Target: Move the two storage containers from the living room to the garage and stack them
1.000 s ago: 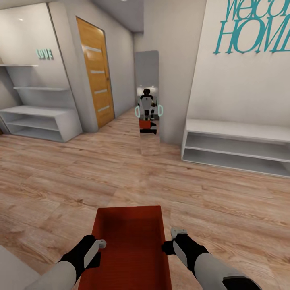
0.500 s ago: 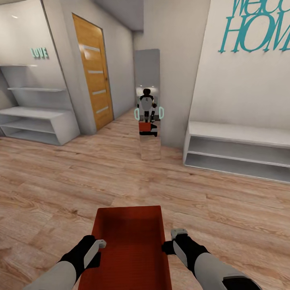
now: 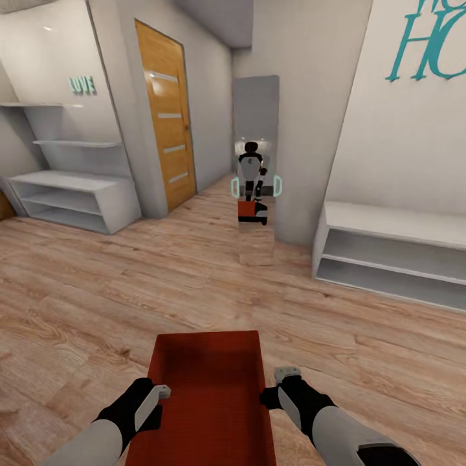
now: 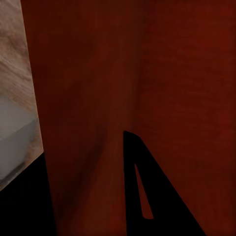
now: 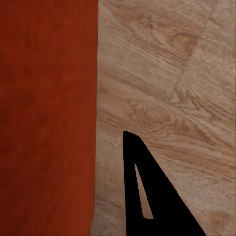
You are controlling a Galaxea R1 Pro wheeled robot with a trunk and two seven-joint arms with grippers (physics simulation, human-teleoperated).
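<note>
While the container (image 3: 207, 388) rides low in front of the robot, its long axis points toward the mirror (image 3: 257, 168). Left gripper (image 3: 157, 395) and right gripper (image 3: 275, 388) press its side walls from opposite sides, equally near; finger spread unclear.
</note>
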